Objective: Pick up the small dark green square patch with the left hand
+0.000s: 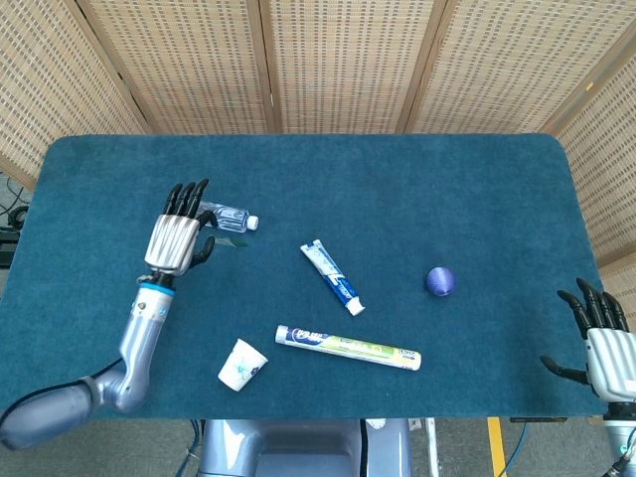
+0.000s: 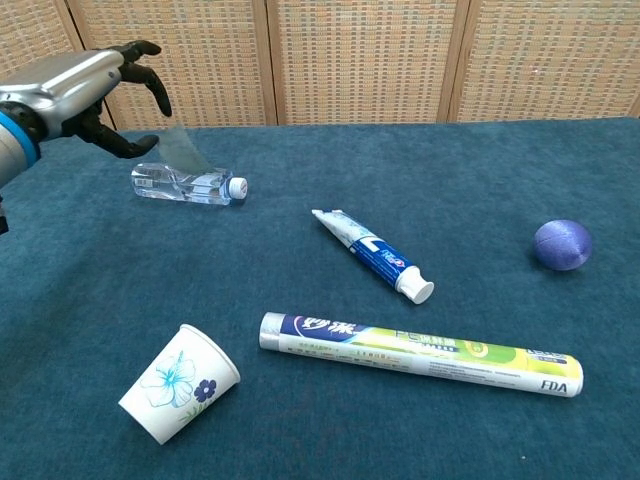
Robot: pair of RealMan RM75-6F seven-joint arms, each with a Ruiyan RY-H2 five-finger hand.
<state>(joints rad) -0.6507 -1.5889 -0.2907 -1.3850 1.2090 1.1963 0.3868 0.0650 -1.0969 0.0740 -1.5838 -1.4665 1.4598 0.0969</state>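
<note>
The small dark green square patch [image 1: 236, 241] [image 2: 183, 150] hangs in the air, blurred, at the thumb side of my left hand [image 1: 177, 237] [image 2: 75, 85]. That hand is raised well above the teal table [image 1: 397, 189] and has opened, with its fingers spread; it no longer grips the patch. In the chest view the patch shows in front of the clear plastic bottle [image 2: 185, 184]. My right hand [image 1: 599, 338] stays at the table's near right corner, fingers apart, holding nothing.
The clear bottle [image 1: 227, 216] lies under the left hand. A small toothpaste tube [image 1: 333, 277] [image 2: 372, 255] lies mid-table, a long tube [image 1: 348, 347] [image 2: 420, 341] and a tipped paper cup [image 1: 241, 364] [image 2: 180, 383] near the front, and a purple ball [image 1: 440, 281] [image 2: 562, 244] to the right.
</note>
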